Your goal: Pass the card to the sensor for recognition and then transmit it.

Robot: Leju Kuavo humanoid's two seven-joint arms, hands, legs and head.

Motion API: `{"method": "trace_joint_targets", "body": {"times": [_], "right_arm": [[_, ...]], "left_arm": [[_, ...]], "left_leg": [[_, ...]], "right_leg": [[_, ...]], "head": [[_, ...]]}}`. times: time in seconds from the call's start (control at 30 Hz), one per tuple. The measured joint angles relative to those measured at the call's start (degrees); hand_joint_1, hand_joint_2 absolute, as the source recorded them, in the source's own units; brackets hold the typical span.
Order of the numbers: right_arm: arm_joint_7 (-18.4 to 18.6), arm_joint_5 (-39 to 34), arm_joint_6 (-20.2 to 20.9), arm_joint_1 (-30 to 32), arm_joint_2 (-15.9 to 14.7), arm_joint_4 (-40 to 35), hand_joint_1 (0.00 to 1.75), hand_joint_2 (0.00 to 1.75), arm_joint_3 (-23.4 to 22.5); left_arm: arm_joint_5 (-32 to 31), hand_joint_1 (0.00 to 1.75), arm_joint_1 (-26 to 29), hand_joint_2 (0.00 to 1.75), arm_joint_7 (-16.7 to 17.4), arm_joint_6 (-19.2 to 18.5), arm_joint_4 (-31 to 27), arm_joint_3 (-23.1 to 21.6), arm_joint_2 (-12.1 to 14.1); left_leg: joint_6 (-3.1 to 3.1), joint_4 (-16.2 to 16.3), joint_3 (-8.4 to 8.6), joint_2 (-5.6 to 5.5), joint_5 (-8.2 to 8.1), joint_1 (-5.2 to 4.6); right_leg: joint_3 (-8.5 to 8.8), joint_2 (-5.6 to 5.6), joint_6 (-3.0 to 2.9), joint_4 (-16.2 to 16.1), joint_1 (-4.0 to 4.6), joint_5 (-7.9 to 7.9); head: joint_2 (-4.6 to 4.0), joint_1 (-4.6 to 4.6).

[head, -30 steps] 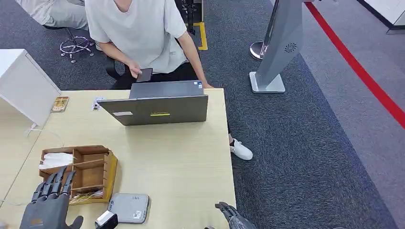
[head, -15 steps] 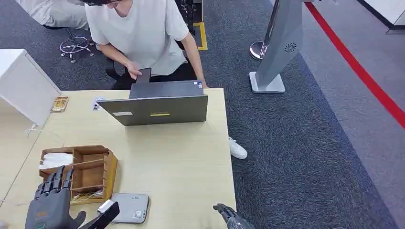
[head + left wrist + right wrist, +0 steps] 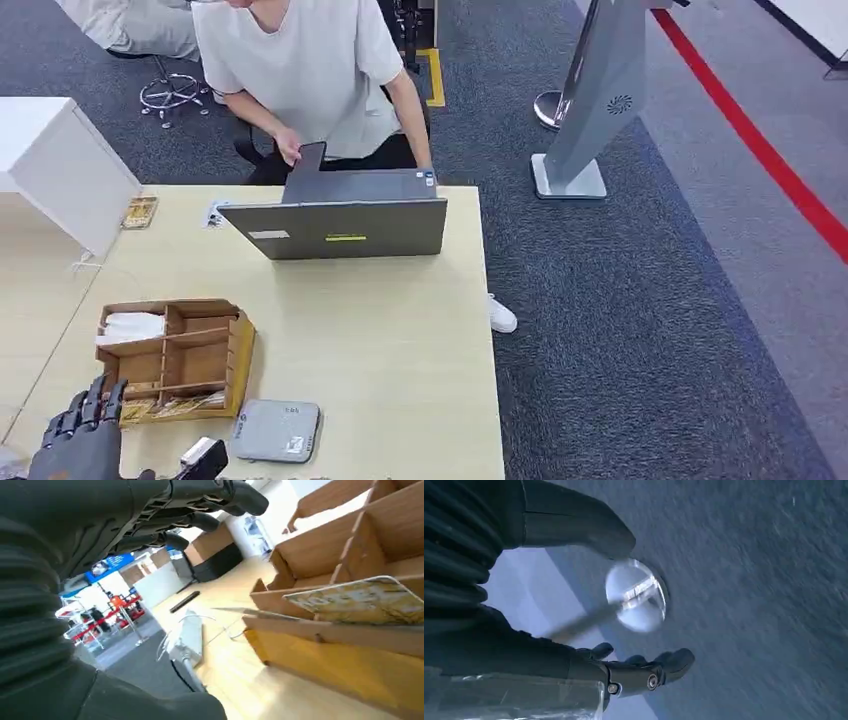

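Note:
A wooden organiser [image 3: 215,350] stands on the light wood table [image 3: 380,340] at the near left. Yellow patterned cards [image 3: 165,405] lie in its nearest slot, and one card [image 3: 360,600] sticks out of that slot in the left wrist view. The flat grey sensor box [image 3: 275,430] lies just right of the organiser at the table's near edge. My left hand [image 3: 75,440] hovers near the organiser's front left corner, fingers straight and apart, holding nothing. My right hand [image 3: 624,670] hangs over dark carpet with its fingers loosely spread and nothing in it.
An open grey laptop [image 3: 335,228] stands at the table's far side, with a person in a white shirt [image 3: 300,70] behind it holding a dark phone. A white cabinet [image 3: 60,165] stands at far left. A grey stand [image 3: 600,100] rises from the carpet at right.
The whole picture has shifted a little, so the camera moved. My left hand has sunk toward the bottom edge, and my right hand has dropped out of the head view. The person tilted the phone.

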Motion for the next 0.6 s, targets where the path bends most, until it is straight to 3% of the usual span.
{"method": "trace_joint_targets", "body": {"times": [0.27, 0.4, 0.6], "right_arm": [[-2.29, 5.35, 2.51, -3.7, 7.74, 7.25, 0.0, 1.75, -16.48], [-3.23, 5.66, 3.15, -4.75, 9.24, 8.23, 0.0, 1.75, -20.81], [-3.5, 5.66, 3.21, -4.77, 9.57, 9.26, 0.0, 1.75, -23.13]], "left_arm": [[0.0, 0.0, 0.5, 1.75, 0.96, -0.68, -0.83, 0.5, -0.68], [0.0, 0.0, 0.95, 1.75, 1.38, -1.22, -1.62, 0.55, -0.94], [0.0, 0.0, 1.11, 1.75, 1.31, -1.48, -2.1, 0.57, -1.09]], "left_leg": [[-0.05, -0.02, 0.1, 0.26, 0.02, 0.03], [-0.06, -0.03, 0.1, 0.28, 0.02, 0.05], [-0.06, -0.03, 0.09, 0.27, 0.02, 0.04]], "right_leg": [[-0.1, 0.29, -0.04, 0.1, 0.07, -0.03], [-0.2, 0.31, -0.04, 0.1, 0.09, -0.04], [-0.18, 0.3, -0.04, 0.09, 0.08, -0.05]], "head": [[0.02, -0.31], [0.02, -0.33], [0.0, -0.41]]}}
